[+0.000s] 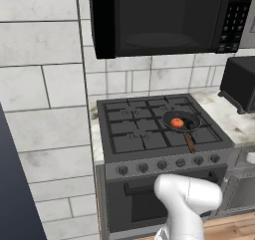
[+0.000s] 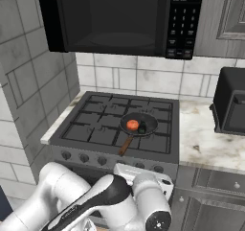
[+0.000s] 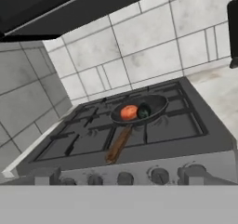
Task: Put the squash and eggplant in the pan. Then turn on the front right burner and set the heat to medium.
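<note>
pan (image 1: pixel 182 120) on stove (image 1: pixel 149 129), right side | orange vegetable (image 1: pixel 177 123) inside | handle toward knobs (image 1: pixel 169 164)

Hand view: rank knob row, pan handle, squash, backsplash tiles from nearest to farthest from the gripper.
1. knob row, along the stove's front edge, right ahead of the open gripper.
2. pan handle, brown, pointing toward the camera over the front grate.
3. squash, orange, inside the pan, left of the dark eggplant.
4. backsplash tiles, behind the stove.

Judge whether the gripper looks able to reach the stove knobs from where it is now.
Probably yes: in the hand view the knobs lie just ahead with nothing between; the pan and its handle stay on the grates behind them.
</note>
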Motion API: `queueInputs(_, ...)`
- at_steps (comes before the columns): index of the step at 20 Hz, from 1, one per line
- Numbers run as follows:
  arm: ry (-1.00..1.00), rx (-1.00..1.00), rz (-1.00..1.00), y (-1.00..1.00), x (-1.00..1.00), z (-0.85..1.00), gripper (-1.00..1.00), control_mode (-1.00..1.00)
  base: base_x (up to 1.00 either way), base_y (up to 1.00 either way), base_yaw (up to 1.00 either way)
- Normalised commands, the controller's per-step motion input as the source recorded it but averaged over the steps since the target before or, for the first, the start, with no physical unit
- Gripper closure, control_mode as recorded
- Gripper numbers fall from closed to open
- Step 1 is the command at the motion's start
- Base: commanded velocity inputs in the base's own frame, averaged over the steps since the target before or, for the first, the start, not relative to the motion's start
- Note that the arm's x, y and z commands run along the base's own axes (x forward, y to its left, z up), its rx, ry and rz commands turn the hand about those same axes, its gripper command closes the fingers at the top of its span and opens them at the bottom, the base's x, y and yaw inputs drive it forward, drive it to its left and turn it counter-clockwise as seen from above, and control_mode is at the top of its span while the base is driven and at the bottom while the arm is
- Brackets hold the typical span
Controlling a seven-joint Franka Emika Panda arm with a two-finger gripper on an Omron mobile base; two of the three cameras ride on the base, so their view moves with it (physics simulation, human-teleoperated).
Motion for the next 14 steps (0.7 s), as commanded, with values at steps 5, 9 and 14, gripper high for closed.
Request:
queueInputs(5, -0.17, 0.00, -0.04, 0.01, -0.19, -0.24, -1.00, -1.00, 0.00, 0.00, 0.00)
queueInputs(9, -0.04, -0.01, -0.06, -0.02, 0.00, -0.39, -1.00, -1.00, 0.00, 0.00, 0.00)
queueInputs(14, -0.01, -0.06, -0.02, -0.01, 0.27, -0.46, -1.00, -1.00, 0.00, 0.00, 0.00)
